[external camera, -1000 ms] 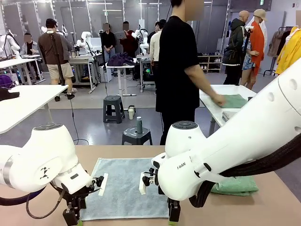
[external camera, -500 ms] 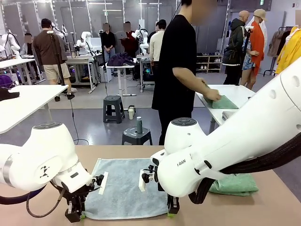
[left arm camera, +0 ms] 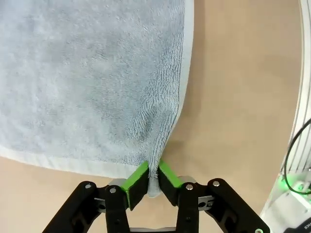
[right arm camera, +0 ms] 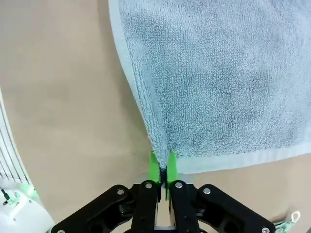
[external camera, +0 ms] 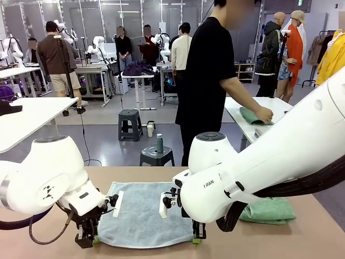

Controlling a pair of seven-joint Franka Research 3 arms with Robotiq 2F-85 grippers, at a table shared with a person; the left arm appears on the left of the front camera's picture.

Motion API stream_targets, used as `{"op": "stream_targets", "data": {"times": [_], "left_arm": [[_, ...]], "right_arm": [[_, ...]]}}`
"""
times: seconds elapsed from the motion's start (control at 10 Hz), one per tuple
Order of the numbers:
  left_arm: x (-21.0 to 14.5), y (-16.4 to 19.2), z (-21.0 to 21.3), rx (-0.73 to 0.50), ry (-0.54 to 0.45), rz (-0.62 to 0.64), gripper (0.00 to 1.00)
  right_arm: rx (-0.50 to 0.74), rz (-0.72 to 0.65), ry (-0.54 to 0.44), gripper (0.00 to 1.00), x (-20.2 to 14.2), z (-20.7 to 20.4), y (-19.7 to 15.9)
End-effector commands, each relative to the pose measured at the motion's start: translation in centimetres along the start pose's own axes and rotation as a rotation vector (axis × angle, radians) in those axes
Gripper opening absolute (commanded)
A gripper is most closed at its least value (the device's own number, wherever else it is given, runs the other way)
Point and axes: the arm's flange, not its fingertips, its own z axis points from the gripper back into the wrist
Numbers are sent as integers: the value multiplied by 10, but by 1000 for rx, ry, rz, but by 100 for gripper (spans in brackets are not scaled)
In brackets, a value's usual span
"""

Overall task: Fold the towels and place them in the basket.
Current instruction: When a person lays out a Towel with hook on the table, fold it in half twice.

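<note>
I read only "FRAN", small dark letters on the white right arm (external camera: 253, 172), lower centre, front view.

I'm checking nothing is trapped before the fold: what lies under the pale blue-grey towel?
The tan table shows around the pale blue-grey towel, spread on it; the left gripper and right gripper pinch its near corners. What lies beneath its middle is covered.

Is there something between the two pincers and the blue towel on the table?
Nothing visible does. The left pincer and the right pincer are each shut directly on a near corner of the blue towel.
</note>
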Motion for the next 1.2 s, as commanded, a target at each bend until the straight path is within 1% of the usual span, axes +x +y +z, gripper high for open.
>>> {"op": "stream_targets", "data": {"times": [0.0, 0.2, 0.3, 0.4, 0.8, 0.9, 1.0, 1.1], "left_arm": [[-52, -82, 13, 40, -43, 0, 0], [-50, -77, 17, 49, -51, 7, 0], [1, 2, 25, 49, -27, 3, 0], [1, 2, 25, 49, -27, 3, 0], [1, 2, 25, 49, -27, 3, 0], [0, 2, 26, 46, -27, 4, 10], [-5, 15, 47, 50, 14, 3, 10], [-5, 20, 66, 6, 5, -21, 10]], "right_arm": [[-13, -10, 12, 0, 0, 14, 5], [-23, -11, -12, 0, -1, 24, 8], [-32, -31, -21, 0, -1, 26, 9], [-25, 1, -8, 0, 1, 18, 1], [-25, 1, -8, 0, 1, 18, 1], [-24, -3, -10, 7, 0, 18, 2], [-51, -4, -22, 7, 1, 53, 2], [-38, -27, -39, 7, -1, 80, 5]]}}
